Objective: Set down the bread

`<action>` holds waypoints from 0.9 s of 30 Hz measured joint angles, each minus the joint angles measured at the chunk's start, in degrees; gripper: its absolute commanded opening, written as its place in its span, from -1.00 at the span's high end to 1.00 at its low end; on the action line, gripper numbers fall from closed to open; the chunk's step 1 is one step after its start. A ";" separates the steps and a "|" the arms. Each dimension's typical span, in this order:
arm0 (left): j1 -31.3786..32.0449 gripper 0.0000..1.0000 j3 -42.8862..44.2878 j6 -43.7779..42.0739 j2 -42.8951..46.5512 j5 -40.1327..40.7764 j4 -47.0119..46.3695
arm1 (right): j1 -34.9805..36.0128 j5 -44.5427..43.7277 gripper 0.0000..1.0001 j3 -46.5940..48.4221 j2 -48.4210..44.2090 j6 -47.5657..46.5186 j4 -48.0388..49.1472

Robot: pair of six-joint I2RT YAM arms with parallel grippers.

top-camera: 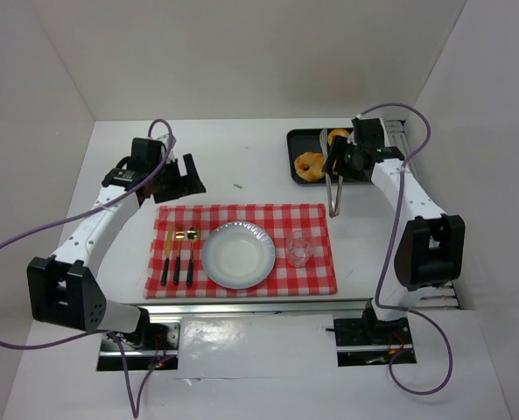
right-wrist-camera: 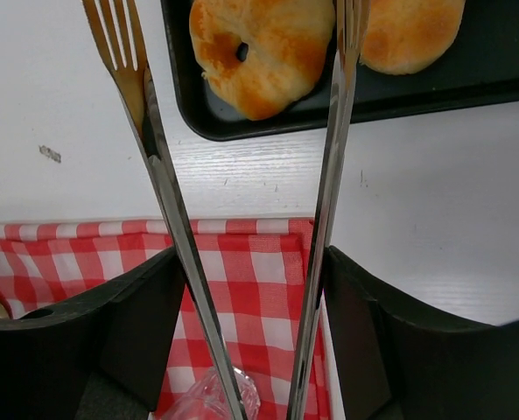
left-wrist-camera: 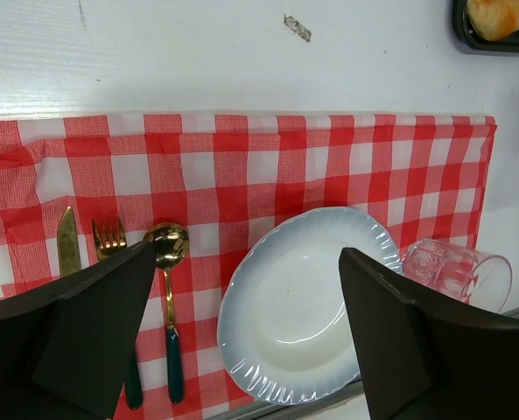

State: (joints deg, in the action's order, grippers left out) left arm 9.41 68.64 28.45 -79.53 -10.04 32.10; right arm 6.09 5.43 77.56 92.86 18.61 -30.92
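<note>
A ring-shaped bread (right-wrist-camera: pixel 255 52) lies in a black tray (right-wrist-camera: pixel 182 79), with a second bread (right-wrist-camera: pixel 412 31) to its right. The ring bread also shows in the top view (top-camera: pixel 310 164). My right gripper (right-wrist-camera: pixel 255 262) holds metal tongs (right-wrist-camera: pixel 167 201), whose arms are spread. The tong tips stand on either side of the ring bread, not closed on it. A white plate (top-camera: pixel 237 254) sits empty on the red checked cloth (top-camera: pixel 241 219). My left gripper (left-wrist-camera: pixel 250 324) is open and empty above the cloth's far left part, with the plate (left-wrist-camera: pixel 298 297) seen between its fingers.
A knife, fork and spoon (top-camera: pixel 178 254) lie left of the plate. A clear glass (top-camera: pixel 298 249) stands right of it. The black tray (top-camera: pixel 298 140) is at the back right. White walls close in the table on three sides.
</note>
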 measured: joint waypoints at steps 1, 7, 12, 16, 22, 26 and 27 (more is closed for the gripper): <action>0.00 -0.98 0.00 0.02 0.00 -0.09 0.00 | -0.28 0.31 -0.39 -0.07 0.09 0.02 0.00; 0.00 -0.98 0.00 0.00 -0.15 -0.37 0.00 | -1.86 4.42 -0.41 -1.44 0.04 0.55 0.46; 0.00 -0.98 -0.02 0.00 -0.17 -0.52 -0.02 | -3.37 4.55 -0.39 -3.76 0.04 1.36 0.90; 0.00 -0.98 -0.33 0.02 -0.17 -0.68 -0.20 | -0.87 -0.22 -0.39 -4.44 -0.04 1.22 1.14; 0.00 -0.98 -0.50 0.02 -0.22 -0.74 -0.22 | 11.91 -6.84 -0.39 -1.62 2.38 -0.72 1.40; 0.00 -0.98 -0.50 0.02 -0.22 -0.68 -0.20 | 19.56 -12.37 -0.39 9.29 12.44 -3.56 2.03; 0.00 -0.98 -0.50 0.00 -0.22 -0.59 -0.24 | 21.09 -13.22 -0.39 11.72 15.10 -4.28 2.58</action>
State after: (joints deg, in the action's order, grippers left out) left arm 9.41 68.14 28.45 -79.75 -10.63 31.86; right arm 27.18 -7.79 89.27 107.96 14.33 -28.34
